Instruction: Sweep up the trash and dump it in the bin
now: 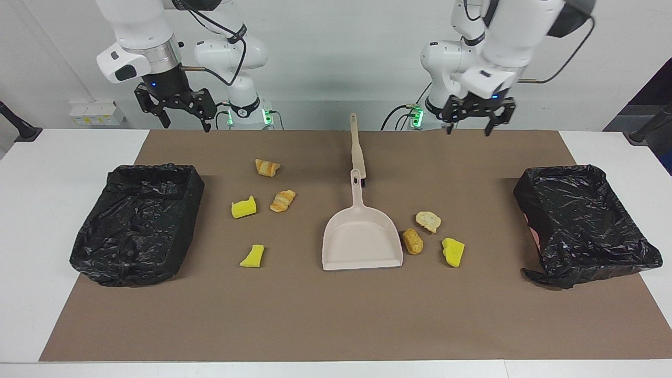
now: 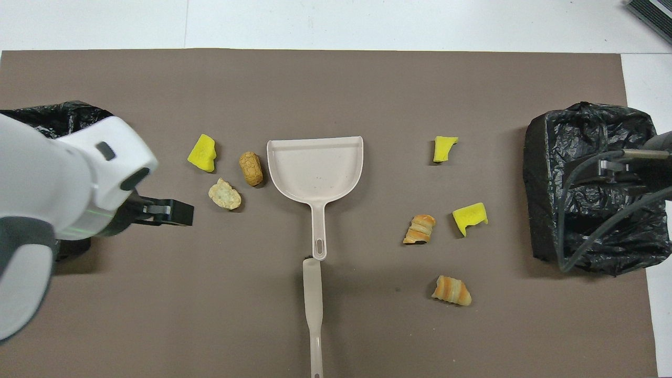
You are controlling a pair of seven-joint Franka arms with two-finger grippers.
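Brown paper covers the bench (image 1: 336, 315), and on it two bins lined with black bags stand at either end, one at the right arm's end (image 1: 139, 223) and one at the left arm's end (image 1: 580, 223). Between them lies a beige dustpan (image 1: 362, 239), mouth turned away from the robots, handle pointing back at them; a brush (image 1: 357, 144) lies in line with that handle, nearer the robots, its tip just meeting the handle's end. Both long axes run straight from the robots outward along the bench's middle.

Trash sits in two loose groups beside the pan. Toward the right arm's end: a croissant (image 1: 267, 167), a second croissant (image 1: 283, 200), a yellow chunk (image 1: 243, 208) and another yellow chunk (image 1: 252, 256). Toward the left arm's end: a pale bread piece (image 1: 428, 221), a brown roll (image 1: 412, 241) just beside the pan's wall, and a third yellow chunk (image 1: 452, 251).

Neither gripper holds anything. The left gripper (image 1: 476, 119) hangs with fingers spread above the paper, on its own side of the brush and nearer to it than its partner. The right gripper (image 1: 181, 113), also spread wide, waits above its bin. Nothing appears swept yet; the tools probably come first, and the brush looks the likelier reach for the left arm.
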